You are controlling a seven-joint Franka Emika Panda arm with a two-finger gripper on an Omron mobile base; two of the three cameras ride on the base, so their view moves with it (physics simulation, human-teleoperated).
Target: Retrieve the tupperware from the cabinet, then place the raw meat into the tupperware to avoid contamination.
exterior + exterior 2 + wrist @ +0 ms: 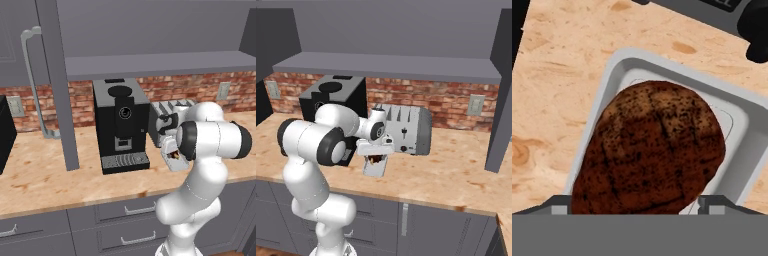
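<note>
Hand view: the dark reddish-brown, speckled drumstick-shaped raw meat (649, 150) is hanging directly over the pale whitish-grey shallow rectangular tupperware (747, 130), so a release should drop it inside rather than onto the countertop.
Claw: the two-finger gripper (375, 150) is pointing down above the container; the finger tips (559, 205) are sitting on either side of the meat, and I cannot tell whether they are gripping it or already standing apart from it.
Tupperware position: it is resting on the light wood-grain countertop (45, 175), just in front of the silver toaster (406, 127) and beside the black coffee machine (121, 125), presumably set there for open room near the counter edge.
Cabinet: the grey upper wall cabinet (150, 30) is hanging above; its door with the long bar handle (32, 75) is standing swung open.
Task stage: judging by this, the container is already out and the meat is being lowered or let go.
Counts: one tupperware, one piece of meat, one toaster, one coffee machine, one gripper.
</note>
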